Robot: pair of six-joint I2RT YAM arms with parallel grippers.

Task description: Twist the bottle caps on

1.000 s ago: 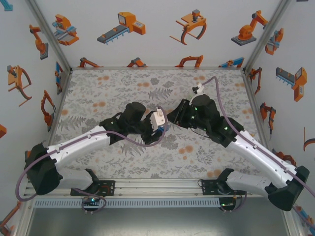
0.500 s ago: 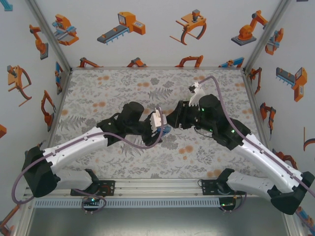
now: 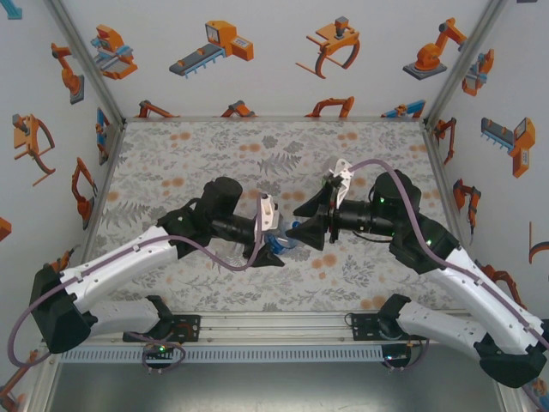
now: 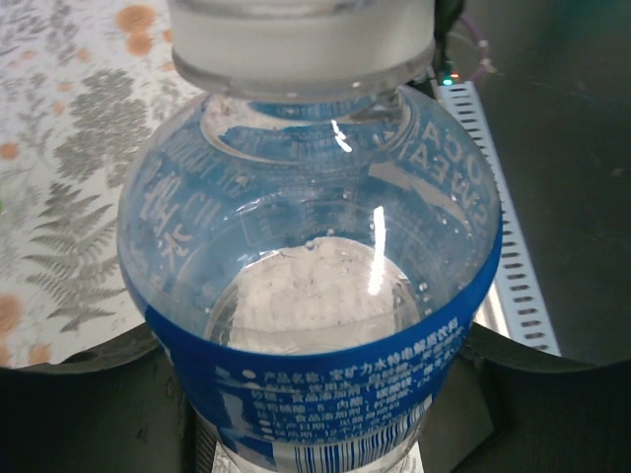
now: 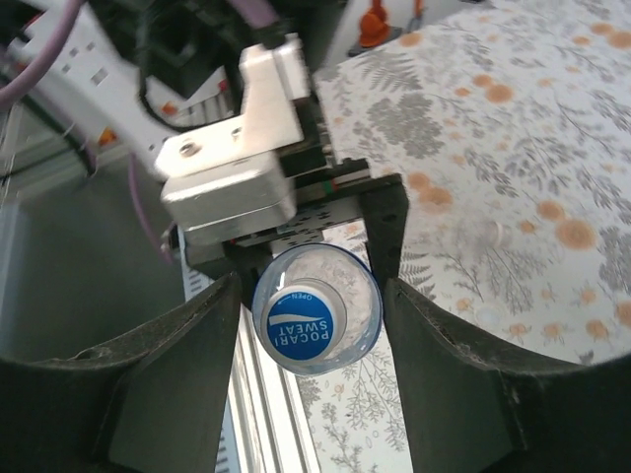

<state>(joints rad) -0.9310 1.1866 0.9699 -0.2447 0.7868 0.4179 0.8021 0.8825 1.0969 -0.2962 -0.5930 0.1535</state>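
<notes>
Table (image 3: 171,146): flat, level, covered edge to edge by a cover (image 3: 283,142) printed with grey ferns and orange flowers. A metal rail (image 3: 274,330) runs along the near edge and carries the two arm mounts (image 3: 176,326), left and right. In the right wrist view, two small pale round things, likely caps (image 5: 490,234), lie apart on the cover; too small to confirm.

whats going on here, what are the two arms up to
The left claw is clamped on the blue-labelled bottle, holding it at a tilt with the capped end toward the other arm. The right claw faces that cap, with its jaws open on either side and a gap between them and the cap. So the cap sits on the bottle, and at this moment nothing grips it.
</notes>
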